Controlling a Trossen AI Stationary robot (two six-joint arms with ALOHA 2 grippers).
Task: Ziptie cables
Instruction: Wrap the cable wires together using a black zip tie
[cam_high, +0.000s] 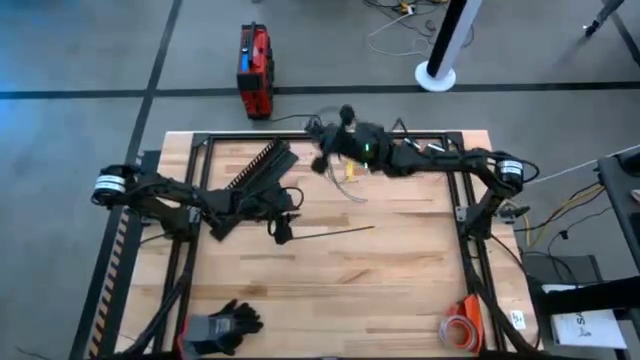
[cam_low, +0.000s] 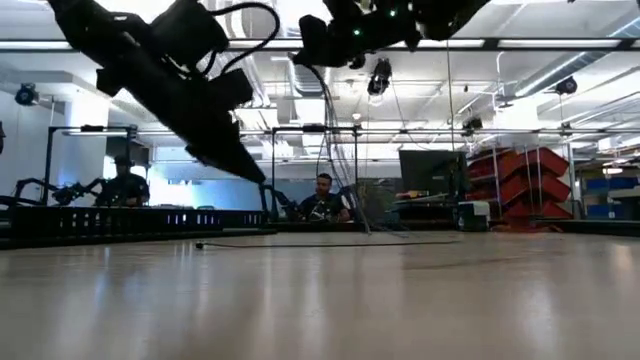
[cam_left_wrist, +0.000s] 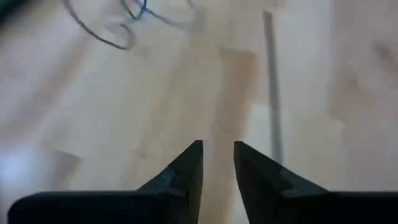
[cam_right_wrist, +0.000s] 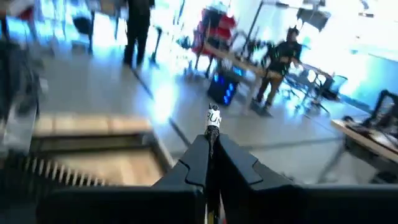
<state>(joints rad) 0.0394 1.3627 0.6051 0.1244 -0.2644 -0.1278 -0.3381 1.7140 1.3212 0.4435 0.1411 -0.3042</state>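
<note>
The cables (cam_high: 352, 183), a few thin wires, hang from my right gripper (cam_high: 324, 158) at the table's far middle. In the low view they (cam_low: 347, 170) drop from high up down toward the tabletop. My right gripper (cam_right_wrist: 212, 138) is shut on them. A thin black ziptie (cam_high: 335, 232) lies flat on the wood at mid table and shows as a grey strip (cam_left_wrist: 271, 81) in the left wrist view. My left gripper (cam_high: 284, 232) points down just left of the ziptie's near end. It (cam_left_wrist: 217, 158) is open a little, with bare wood between its fingers. My right gripper pinches the cables between its two shut fingertips. A short end with a white printed tag (cam_right_wrist: 213, 117) sticks out past the tips. The rest of the bundle hangs slack below the gripper; whether its lower end rests on the table I cannot tell.
A long black comb-toothed strip (cam_high: 262, 165) lies at the far left of the table, beside my left arm. Black gloves (cam_high: 228, 322) lie at the near left and a wire coil by an orange part (cam_high: 462, 326) at the near right. A black frame (cam_high: 468, 215) edges the table.
</note>
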